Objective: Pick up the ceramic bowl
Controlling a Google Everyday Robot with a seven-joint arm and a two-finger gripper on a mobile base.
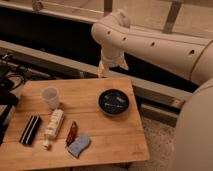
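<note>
The ceramic bowl is round, shallow and glossy black with pale glints inside. It sits on the right half of the wooden table. The white arm reaches in from the right. My gripper hangs at the arm's end above the table's far edge, up and slightly left of the bowl, apart from it. A small translucent white cup stands upright on the left of the table.
A black oblong object, a white bottle lying down, a small red-brown item and a blue sponge lie along the table's front left. A dark ledge and rail run behind the table. Cables lie at left.
</note>
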